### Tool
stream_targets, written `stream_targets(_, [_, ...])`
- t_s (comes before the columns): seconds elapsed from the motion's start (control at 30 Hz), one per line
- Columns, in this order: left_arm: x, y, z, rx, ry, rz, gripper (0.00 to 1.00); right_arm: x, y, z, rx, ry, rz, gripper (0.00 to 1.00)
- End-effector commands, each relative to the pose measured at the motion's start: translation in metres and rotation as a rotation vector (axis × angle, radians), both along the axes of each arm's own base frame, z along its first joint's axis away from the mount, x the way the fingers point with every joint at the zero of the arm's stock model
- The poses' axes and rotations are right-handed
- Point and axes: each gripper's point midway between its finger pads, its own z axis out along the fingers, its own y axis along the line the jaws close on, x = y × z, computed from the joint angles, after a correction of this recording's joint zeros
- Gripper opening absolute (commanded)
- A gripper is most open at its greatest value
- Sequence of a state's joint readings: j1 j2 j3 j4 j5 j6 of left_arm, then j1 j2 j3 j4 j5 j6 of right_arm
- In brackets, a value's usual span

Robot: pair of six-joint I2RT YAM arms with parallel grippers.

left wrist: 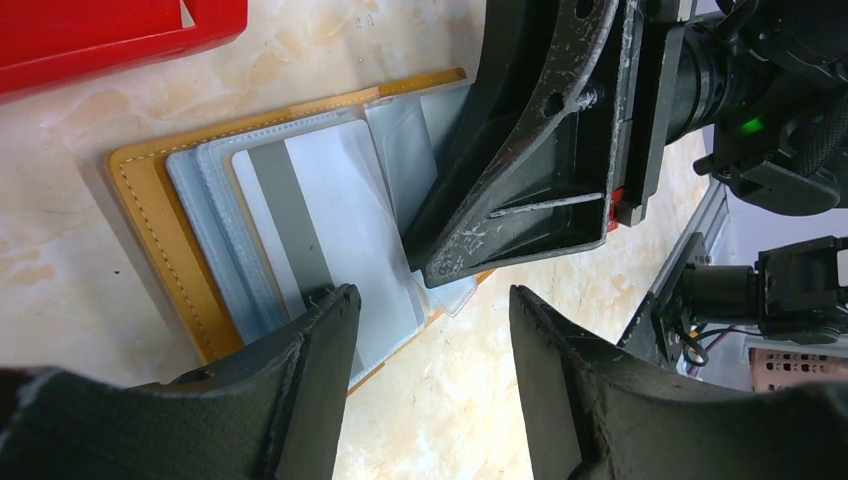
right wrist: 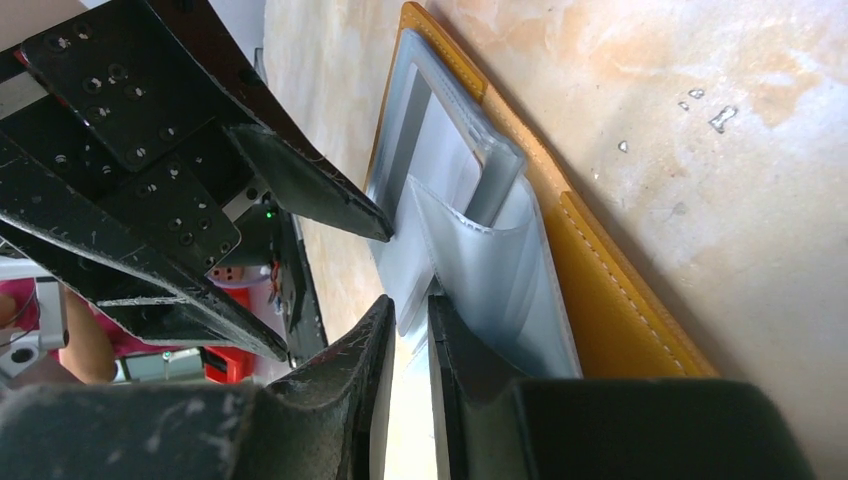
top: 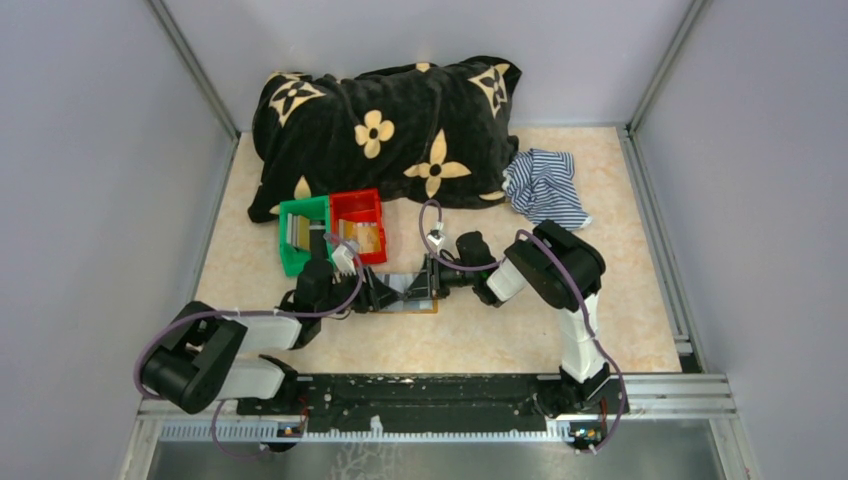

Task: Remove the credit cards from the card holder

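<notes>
The left gripper (left wrist: pixel 430 295) is wide open and holds nothing. One fingertip (left wrist: pixel 325 305) is over the white credit card with grey stripe (left wrist: pixel 345 200), which lies in the open tan-orange card holder (left wrist: pixel 150 210) just ahead. The right gripper (right wrist: pixel 410 305) is almost closed at the clear pocket (right wrist: pixel 490 290); whether it really pinches, I cannot tell. Below is the beige marbled table (left wrist: pixel 60 270), and beyond it a red plastic bin (left wrist: pixel 100 30).

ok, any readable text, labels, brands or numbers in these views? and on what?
No legible text in any view.
Card in the card holder: grey stripe only, no print visible.
Red bin and green bin: contents too small to read.
Blanket: flower motifs, no letters.
</notes>
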State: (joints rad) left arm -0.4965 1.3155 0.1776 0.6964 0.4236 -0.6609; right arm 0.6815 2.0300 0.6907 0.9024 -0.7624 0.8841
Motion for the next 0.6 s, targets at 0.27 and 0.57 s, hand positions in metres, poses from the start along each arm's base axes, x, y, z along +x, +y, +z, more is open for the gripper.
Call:
stream_targets(0.27, [-0.019, 0.011, -0.034, 0.048, 0.103, 0.005, 0.64, 0.010, 0.014, 0.022, 0.054, -0.059, 0.009, 0.20])
stream_targets(0.57, [-0.022, 0.011, -0.039, 0.049, 0.115, 0.000, 0.63, 0.021, 0.016, 0.002, -0.060, -0.003, -0.023, 0.18])
